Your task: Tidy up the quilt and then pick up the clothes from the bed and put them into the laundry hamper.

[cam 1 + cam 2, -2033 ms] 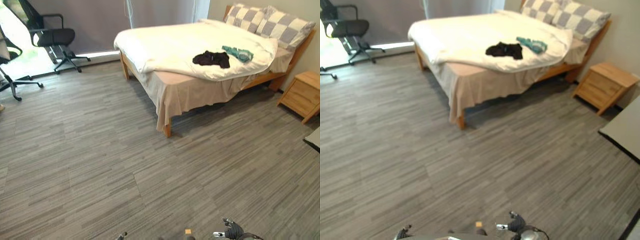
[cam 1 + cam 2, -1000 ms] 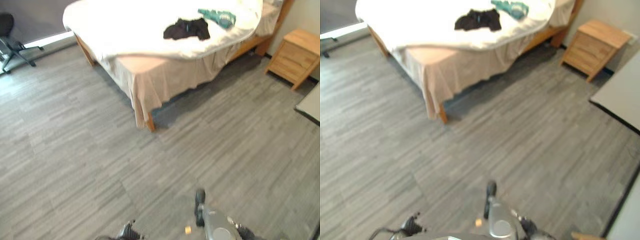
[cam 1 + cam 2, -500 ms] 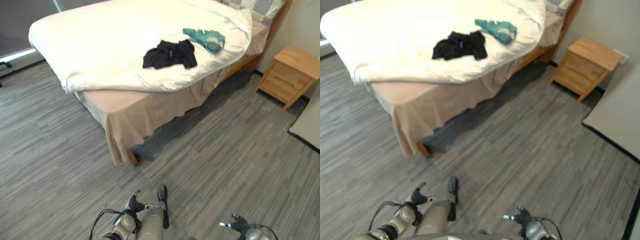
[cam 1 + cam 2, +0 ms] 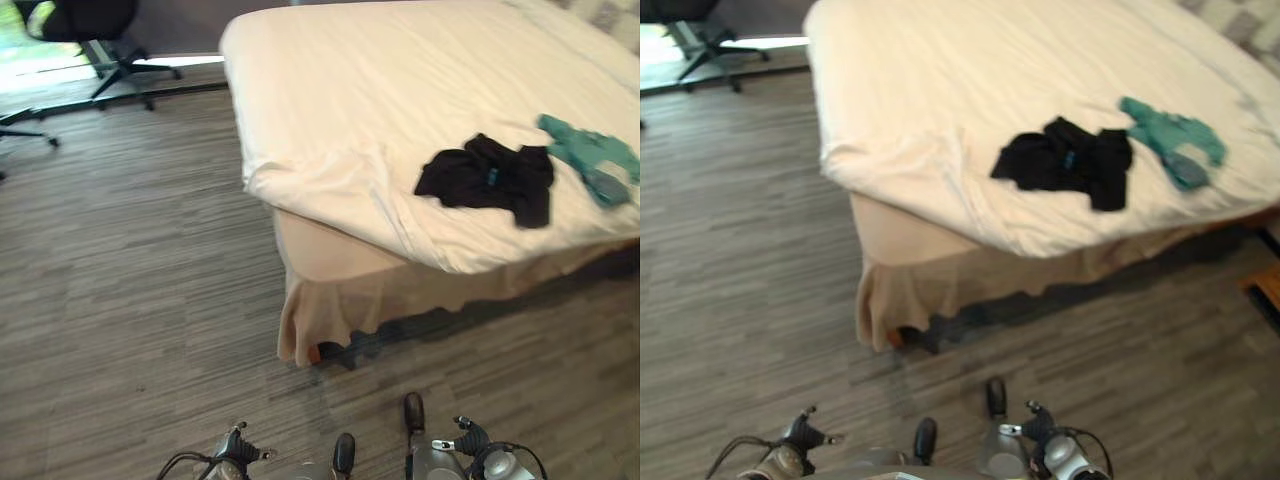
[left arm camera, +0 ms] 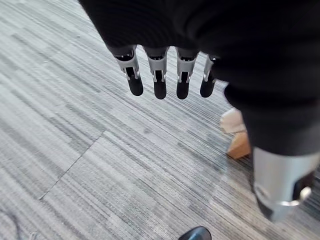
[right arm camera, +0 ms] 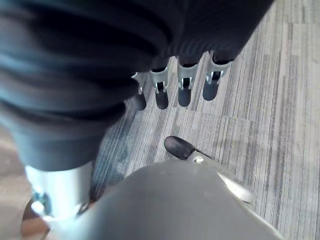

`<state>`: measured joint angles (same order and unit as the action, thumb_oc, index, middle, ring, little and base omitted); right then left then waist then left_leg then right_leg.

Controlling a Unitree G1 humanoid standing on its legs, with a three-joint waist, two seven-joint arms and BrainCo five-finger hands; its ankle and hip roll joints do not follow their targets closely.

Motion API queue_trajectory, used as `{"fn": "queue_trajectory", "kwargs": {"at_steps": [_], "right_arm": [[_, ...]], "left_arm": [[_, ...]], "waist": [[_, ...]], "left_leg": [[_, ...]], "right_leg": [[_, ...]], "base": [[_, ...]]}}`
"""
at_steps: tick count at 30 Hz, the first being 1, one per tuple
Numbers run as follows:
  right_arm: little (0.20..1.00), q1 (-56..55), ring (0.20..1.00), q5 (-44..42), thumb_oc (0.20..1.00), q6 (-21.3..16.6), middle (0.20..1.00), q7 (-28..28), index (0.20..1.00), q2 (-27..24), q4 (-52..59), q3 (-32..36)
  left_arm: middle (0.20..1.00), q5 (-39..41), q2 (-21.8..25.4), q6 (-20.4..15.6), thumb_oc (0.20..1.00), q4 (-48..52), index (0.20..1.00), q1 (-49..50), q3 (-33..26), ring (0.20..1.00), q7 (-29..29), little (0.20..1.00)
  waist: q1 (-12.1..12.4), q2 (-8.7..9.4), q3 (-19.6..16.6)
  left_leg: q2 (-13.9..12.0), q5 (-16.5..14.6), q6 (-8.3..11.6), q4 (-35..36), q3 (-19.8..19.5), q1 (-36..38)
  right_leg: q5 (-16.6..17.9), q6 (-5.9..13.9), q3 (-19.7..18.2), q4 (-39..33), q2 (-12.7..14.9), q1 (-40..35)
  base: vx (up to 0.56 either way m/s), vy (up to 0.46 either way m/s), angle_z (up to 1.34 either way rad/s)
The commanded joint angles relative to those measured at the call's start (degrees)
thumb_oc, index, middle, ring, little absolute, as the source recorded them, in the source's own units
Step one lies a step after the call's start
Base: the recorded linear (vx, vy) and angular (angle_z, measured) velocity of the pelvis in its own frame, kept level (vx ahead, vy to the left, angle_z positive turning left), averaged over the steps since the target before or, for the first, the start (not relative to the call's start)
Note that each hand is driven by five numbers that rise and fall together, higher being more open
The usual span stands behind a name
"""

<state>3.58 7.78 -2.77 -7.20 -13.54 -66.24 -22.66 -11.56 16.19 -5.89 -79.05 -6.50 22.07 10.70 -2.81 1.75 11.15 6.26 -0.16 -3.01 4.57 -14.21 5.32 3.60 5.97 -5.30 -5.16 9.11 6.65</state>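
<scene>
I am looking down at the bed [image 4: 330, 270], my landmark here. A cream quilt [image 4: 400, 110] covers it, rumpled and bunched at the bed's near corner, with a tan sheet [image 4: 340, 310] hanging below it toward the grey wood-look floor [image 4: 130, 300]. On the quilt, close to the bed's near edge, lies a crumpled black garment [image 4: 487, 181]. Just beside it, farther along the same edge toward the head of the bed, lies a teal garment [image 4: 590, 160]; the two are nearly touching. A black office chair [image 4: 95, 30] stands well apart from the bed, beyond its far foot corner, next to bright light on the floor.

My left hand [image 5: 167, 75] hangs over the floor short of the bed, fingers straight and spread apart, holding nothing; a wooden bed leg [image 5: 239, 145] shows past them. My right hand [image 6: 182, 85] likewise hangs over the floor, fingers straight and apart, empty.
</scene>
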Motion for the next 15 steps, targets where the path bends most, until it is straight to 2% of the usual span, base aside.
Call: {"fn": "queue_trajectory", "kwargs": {"at_steps": [1,2,4,5,6,8,9,10,11,12,13,14,15], "right_arm": [[1.000,-0.44,1.000,-0.75,1.000,0.09,1.000,1.36,1.000,-0.50,-1.59,-0.51],[1.000,-0.46,1.000,-0.75,1.000,0.08,1.000,1.36,1.000,-0.51,-1.60,-0.53],[1.000,-0.74,1.000,-0.38,1.000,-0.01,1.000,1.55,1.000,-1.54,-1.94,-0.64],[1.000,-0.67,1.000,-0.51,1.000,-0.05,1.000,1.48,1.000,-2.17,-1.99,-0.40],[1.000,-0.64,1.000,-0.60,1.000,0.07,1.000,1.02,1.000,-3.65,-2.77,0.69],[1.000,-0.64,1.000,-0.84,1.000,0.09,1.000,0.94,1.000,-3.73,-3.25,0.76],[1.000,-0.79,1.000,-1.84,1.000,-0.09,1.000,1.00,1.000,-4.15,-4.12,1.61],[1.000,-0.79,1.000,-1.84,1.000,-0.10,1.000,1.00,1.000,-4.15,-4.13,1.61],[1.000,-1.71,1.000,-1.97,1.000,-0.06,1.000,0.72,1.000,-5.24,-4.68,3.05],[1.000,-1.73,1.000,-1.97,1.000,-0.06,1.000,0.72,1.000,-5.21,-4.68,3.04],[1.000,-2.36,1.000,-2.34,1.000,-0.44,1.000,0.48,1.000,-5.70,-4.22,3.90],[1.000,-4.46,1.000,-3.02,1.000,-0.74,1.000,0.96,1.000,-6.26,-3.25,5.88],[1.000,-4.53,1.000,-3.01,1.000,-0.72,1.000,0.97,1.000,-6.20,-3.20,5.81]], "left_arm": [[1.000,2.18,-0.19,-2.26,1.000,1.40,1.000,1.07,-2.26,1.000,0.47,1.000],[1.000,2.19,-0.20,-2.26,1.000,1.41,1.000,1.10,-2.27,1.000,0.46,1.000],[1.000,4.17,-0.78,-2.99,1.000,2.17,1.000,1.79,-2.99,1.000,0.01,1.000],[1.000,4.46,-1.20,-3.12,1.000,2.76,1.000,1.70,-2.85,1.000,0.00,1.000],[1.000,5.28,-1.71,-3.18,1.000,4.06,1.000,1.14,-3.21,1.000,-0.03,1.000],[1.000,5.38,-1.57,-3.36,1.000,4.96,1.000,1.18,-3.41,1.000,0.27,1.000],[1.000,5.75,-0.44,-4.41,1.000,7.40,1.000,1.13,-4.25,1.000,1.13,1.000],[1.000,5.75,-0.43,-4.39,1.000,7.43,1.000,1.16,-4.26,1.000,1.12,1.000],[1.000,5.00,2.73,-5.49,1.000,16.07,1.000,0.76,-4.69,1.000,2.19,1.000],[1.000,5.01,2.80,-5.39,1.000,16.24,1.000,0.86,-4.71,1.000,2.14,1.000],[1.000,4.61,5.97,-6.42,1.000,24.87,1.000,1.16,-5.52,1.000,2.54,1.000],[1.000,4.29,11.73,-7.78,1.000,38.35,1.000,3.47,-8.21,1.000,1.13,1.000],[1.000,4.32,11.88,-7.57,1.000,38.74,1.000,3.77,-8.36,1.000,0.98,1.000]], "waist": [[0.54,2.04,-0.17],[0.44,1.96,-0.19],[0.82,1.24,-0.16],[0.93,0.92,0.03],[0.13,0.28,0.01],[0.21,0.10,0.07],[0.19,-0.36,0.24],[0.18,-0.36,0.25],[0.22,-1.50,0.40],[0.24,-1.48,0.41],[0.54,-1.87,0.59],[0.71,-2.30,0.61],[0.64,-2.24,0.56]], "left_leg": [[-12.41,-7.69,7.11,-3.76,7.04,0.12],[-12.51,-7.71,7.15,-3.74,6.94,0.13],[-14.43,-6.06,8.45,-3.75,6.15,-1.68],[-14.29,-5.26,8.39,-4.11,6.44,-3.08],[-13.70,-4.21,7.72,-4.23,10.44,-5.14],[-12.74,-4.48,7.37,-4.96,11.52,-5.60],[-10.74,-5.08,6.60,-6.02,13.93,-6.32],[-10.74,-5.11,6.60,-6.06,13.91,-6.33],[-10.80,-4.61,6.50,-4.71,16.42,-5.98],[-10.82,-4.61,6.51,-4.66,16.45,-5.91],[-10.90,-4.17,6.59,-4.24,16.13,-6.09],[-11.35,-3.32,7.02,-2.88,16.29,-5.84],[-11.36,-3.27,7.04,-2.77,16.27,-5.76]], "right_leg": [[-3.92,4.98,1.40,3.94,1.80,-2.67],[-3.92,4.93,1.52,3.90,1.72,-2.75],[-5.07,4.26,4.12,1.00,0.57,-4.27],[-5.37,4.05,5.10,0.28,0.48,-4.75],[-6.65,3.58,8.36,0.16,0.69,-5.40],[-7.00,3.49,8.91,0.16,0.59,-5.77],[-7.06,2.72,9.87,0.16,0.24,-6.41],[-7.07,2.73,9.88,0.16,0.24,-6.43],[-7.47,2.27,10.88,0.16,-0.41,-6.32],[-7.48,2.26,10.86,0.16,-0.43,-6.35],[-7.32,2.39,11.21,0.16,-0.47,-6.02],[-7.16,2.48,12.69,0.16,-0.22,-6.15],[-7.17,2.48,12.72,0.16,-0.23,-6.19]], "base": [[0.25,-0.475,1.58],[0.22,-0.479,1.02],[0.06,-0.281,0.19],[0.01,-0.275,0.22],[0.03,-0.201,0.63],[0.05,-0.140,0.95],[0.04,-0.077,0.47],[0.09,-0.092,0.09],[0.04,-0.014,0.00],[0.05,-0.034,-0.03],[0.01,-0.053,-0.15],[0.01,-0.053,-0.17],[0.03,-0.048,0.07]]}}
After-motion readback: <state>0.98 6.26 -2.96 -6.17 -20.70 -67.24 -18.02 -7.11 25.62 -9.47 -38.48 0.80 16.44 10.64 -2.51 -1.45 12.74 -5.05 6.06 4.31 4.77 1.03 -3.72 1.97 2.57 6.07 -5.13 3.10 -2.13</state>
